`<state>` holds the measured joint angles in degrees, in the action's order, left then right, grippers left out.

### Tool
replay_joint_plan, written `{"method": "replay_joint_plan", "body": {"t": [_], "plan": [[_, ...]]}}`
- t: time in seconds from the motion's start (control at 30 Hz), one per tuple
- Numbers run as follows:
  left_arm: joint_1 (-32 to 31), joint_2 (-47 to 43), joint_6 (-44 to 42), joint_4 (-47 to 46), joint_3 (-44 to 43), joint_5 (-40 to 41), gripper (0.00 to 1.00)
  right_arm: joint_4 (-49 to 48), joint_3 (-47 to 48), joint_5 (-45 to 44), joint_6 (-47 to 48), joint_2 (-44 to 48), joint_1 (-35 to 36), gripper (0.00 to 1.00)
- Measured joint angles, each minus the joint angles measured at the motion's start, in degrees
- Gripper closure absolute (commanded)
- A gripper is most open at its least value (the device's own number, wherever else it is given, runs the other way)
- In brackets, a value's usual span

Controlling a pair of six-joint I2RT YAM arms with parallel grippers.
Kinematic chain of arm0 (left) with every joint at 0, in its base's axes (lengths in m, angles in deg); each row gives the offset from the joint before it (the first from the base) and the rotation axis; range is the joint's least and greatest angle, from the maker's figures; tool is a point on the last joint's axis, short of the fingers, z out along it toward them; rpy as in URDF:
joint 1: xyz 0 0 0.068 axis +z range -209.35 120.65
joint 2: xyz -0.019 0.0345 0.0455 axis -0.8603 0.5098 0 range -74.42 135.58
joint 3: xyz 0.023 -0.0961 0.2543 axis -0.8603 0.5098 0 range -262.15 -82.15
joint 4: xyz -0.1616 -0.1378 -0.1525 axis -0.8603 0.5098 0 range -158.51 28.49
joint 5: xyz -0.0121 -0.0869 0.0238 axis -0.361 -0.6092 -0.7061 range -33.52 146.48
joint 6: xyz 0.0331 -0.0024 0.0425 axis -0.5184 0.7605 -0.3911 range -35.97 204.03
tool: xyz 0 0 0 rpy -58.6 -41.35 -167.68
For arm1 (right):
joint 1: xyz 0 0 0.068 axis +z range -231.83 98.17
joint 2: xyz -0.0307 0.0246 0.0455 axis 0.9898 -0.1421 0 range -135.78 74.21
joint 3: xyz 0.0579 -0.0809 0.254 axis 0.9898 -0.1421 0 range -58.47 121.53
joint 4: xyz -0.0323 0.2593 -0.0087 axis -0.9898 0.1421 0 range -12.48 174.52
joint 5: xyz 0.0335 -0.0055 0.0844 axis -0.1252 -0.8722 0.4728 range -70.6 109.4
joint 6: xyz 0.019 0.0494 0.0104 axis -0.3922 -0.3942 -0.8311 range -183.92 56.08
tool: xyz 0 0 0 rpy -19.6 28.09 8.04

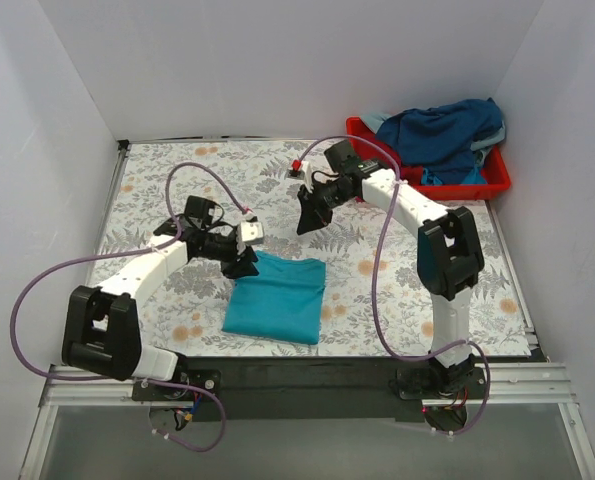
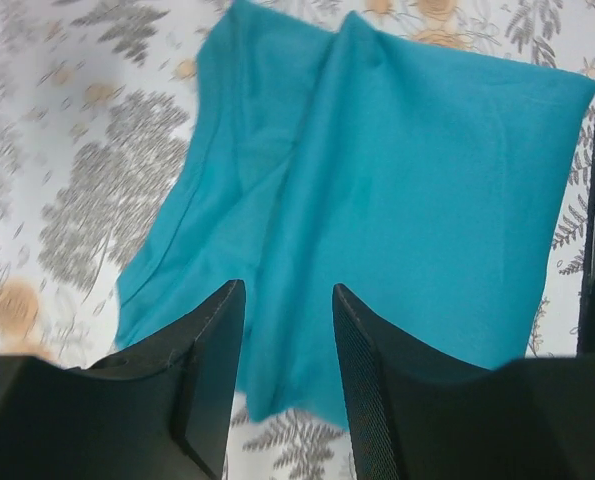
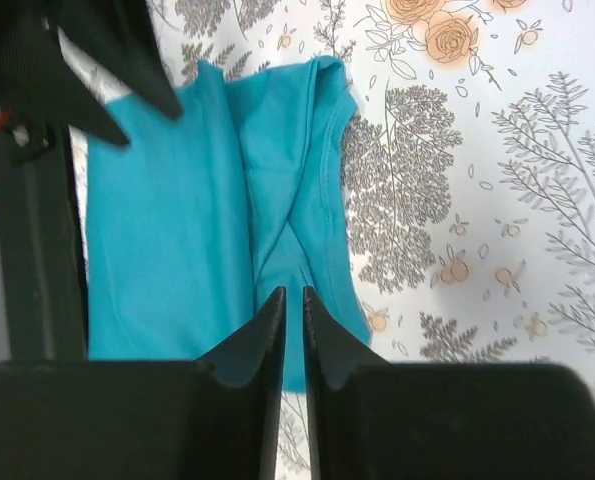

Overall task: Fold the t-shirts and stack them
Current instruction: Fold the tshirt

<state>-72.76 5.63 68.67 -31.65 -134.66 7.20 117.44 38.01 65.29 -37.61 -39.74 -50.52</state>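
Observation:
A folded teal-turquoise t-shirt point(image 1: 277, 298) lies flat on the flowered table, near the front middle. It also shows in the left wrist view point(image 2: 397, 180) and the right wrist view point(image 3: 207, 230). My left gripper point(image 1: 242, 264) hovers at the shirt's far left corner, jaws open and empty point(image 2: 287, 300). My right gripper point(image 1: 307, 215) is raised above the table behind the shirt, jaws nearly together with nothing between them point(image 3: 294, 300). More t-shirts, navy blue and teal point(image 1: 447, 135), lie piled in a red tray point(image 1: 497, 183) at the back right.
The table has a flowered cloth point(image 1: 177, 180). White walls close it in on the left, back and right. A small red-and-white part of my right gripper shows near the back middle. A black rail point(image 1: 307, 370) runs along the front edge.

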Motion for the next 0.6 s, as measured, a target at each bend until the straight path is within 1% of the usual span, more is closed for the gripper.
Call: {"method": "replay_joint_plan", "body": {"t": [0.17,0.3,0.43,0.6], "plan": [[-6.69,1.31,-2.1,-7.37,4.46,0.61,0.61,-1.05,4.42,5.68,-8.0,-9.53,0.07,0.87],[-8.31,4.15,-3.45,-12.5,5.6,1.36,0.6,-0.63,4.61,8.26,-11.8,-14.99,0.46,0.88],[-9.27,6.16,-4.52,-15.1,5.68,1.92,0.6,-0.48,4.85,10.1,-13.84,-16.76,0.92,0.91],[-11.08,8.68,-5.92,-16.37,5.68,2.49,0.59,-0.68,5.88,12.07,-14.62,-17.64,1.66,0.91]]}}
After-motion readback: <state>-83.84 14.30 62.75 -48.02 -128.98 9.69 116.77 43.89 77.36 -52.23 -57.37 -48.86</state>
